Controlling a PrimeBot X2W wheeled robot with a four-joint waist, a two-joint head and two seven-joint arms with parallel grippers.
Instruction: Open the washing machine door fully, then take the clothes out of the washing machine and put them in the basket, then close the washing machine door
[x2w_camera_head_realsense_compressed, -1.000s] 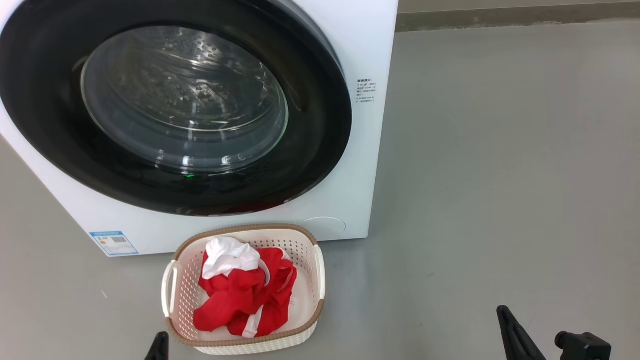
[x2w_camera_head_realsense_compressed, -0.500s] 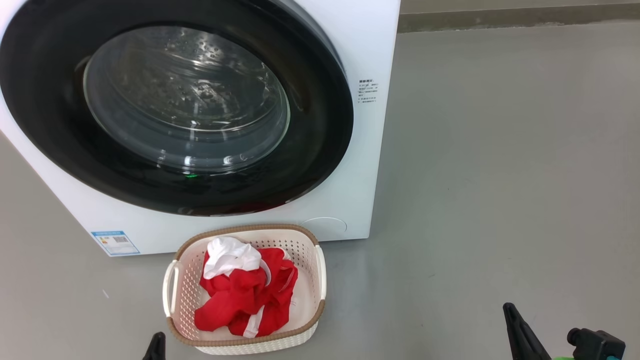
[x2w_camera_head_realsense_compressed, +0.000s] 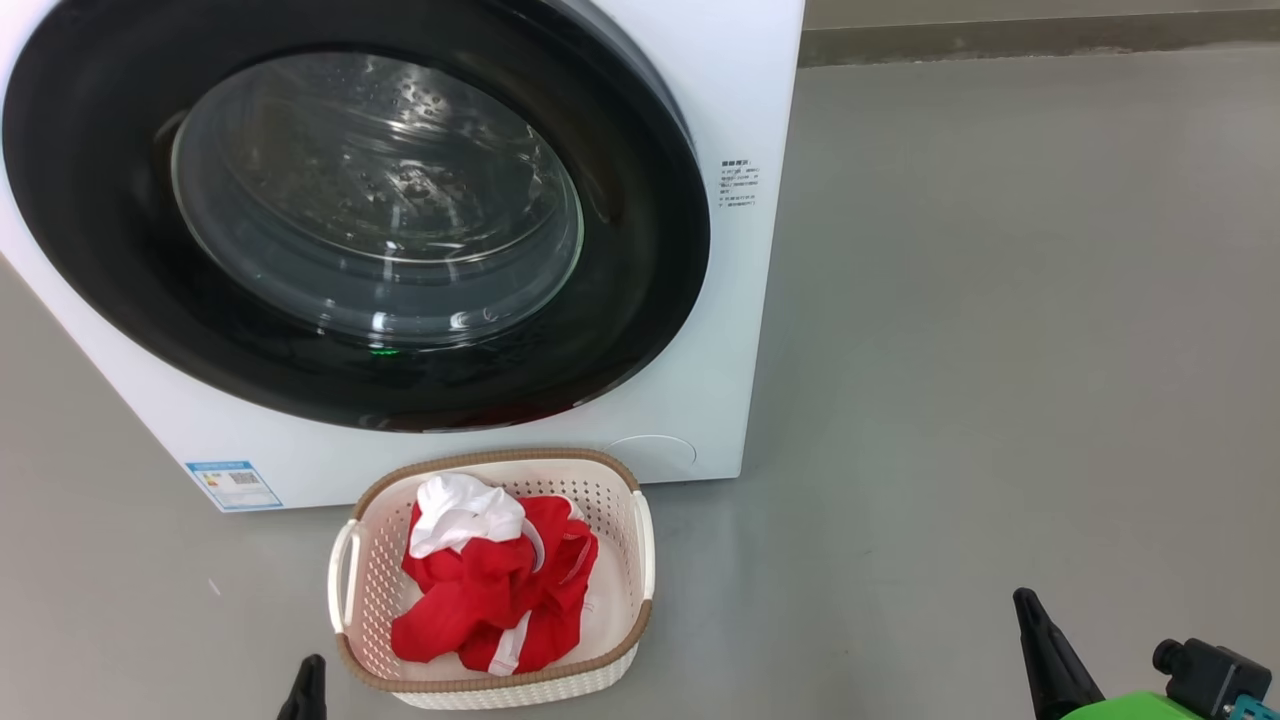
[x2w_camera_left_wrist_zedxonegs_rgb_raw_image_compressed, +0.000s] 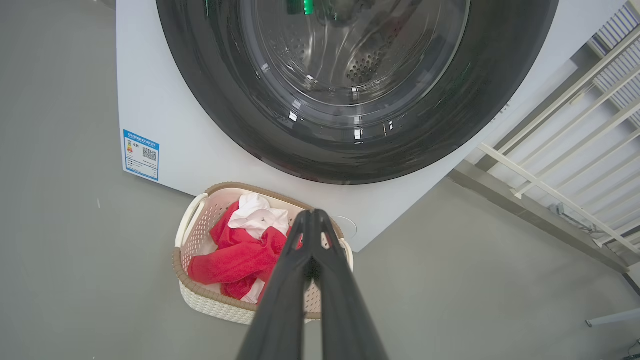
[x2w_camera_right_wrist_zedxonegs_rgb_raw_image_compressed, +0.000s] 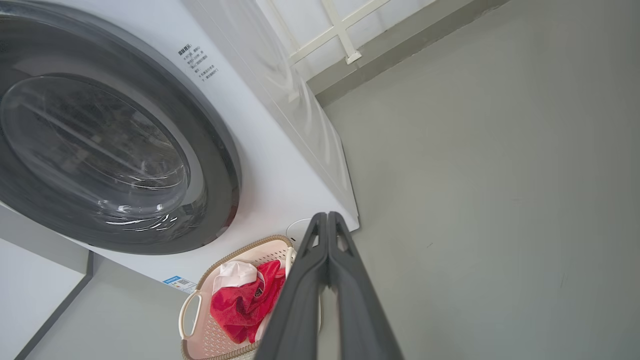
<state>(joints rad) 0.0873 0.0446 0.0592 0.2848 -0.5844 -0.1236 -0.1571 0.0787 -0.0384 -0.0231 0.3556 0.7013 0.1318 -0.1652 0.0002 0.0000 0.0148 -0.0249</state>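
Observation:
The washing machine (x2w_camera_head_realsense_compressed: 730, 90) stands on the floor with its round black-rimmed door (x2w_camera_head_realsense_compressed: 640, 300) closed flat against the front. The red and white clothes (x2w_camera_head_realsense_compressed: 495, 590) lie bunched in the cream basket (x2w_camera_head_realsense_compressed: 640, 560) right before the machine. My left gripper (x2w_camera_head_realsense_compressed: 305, 690) pokes up at the bottom edge just left of the basket, shut and empty. In the left wrist view its fingertips (x2w_camera_left_wrist_zedxonegs_rgb_raw_image_compressed: 312, 215) meet above the basket (x2w_camera_left_wrist_zedxonegs_rgb_raw_image_compressed: 195, 295). My right gripper (x2w_camera_head_realsense_compressed: 1030, 620) hangs over bare floor at the lower right, shut and empty, its fingertips (x2w_camera_right_wrist_zedxonegs_rgb_raw_image_compressed: 326, 216) pressed together.
Grey floor (x2w_camera_head_realsense_compressed: 1000, 350) spreads wide to the right of the machine. A wall base (x2w_camera_head_realsense_compressed: 1030, 30) runs along the back. A white railing (x2w_camera_left_wrist_zedxonegs_rgb_raw_image_compressed: 560, 190) stands behind the machine's right side. A blue label (x2w_camera_head_realsense_compressed: 232, 483) sits low on the machine's front.
My right gripper has drifted a little up and right in the head view, and its green forearm now shows. The left fingertip stayed at about the same height. Door, basket and clothes stay put.

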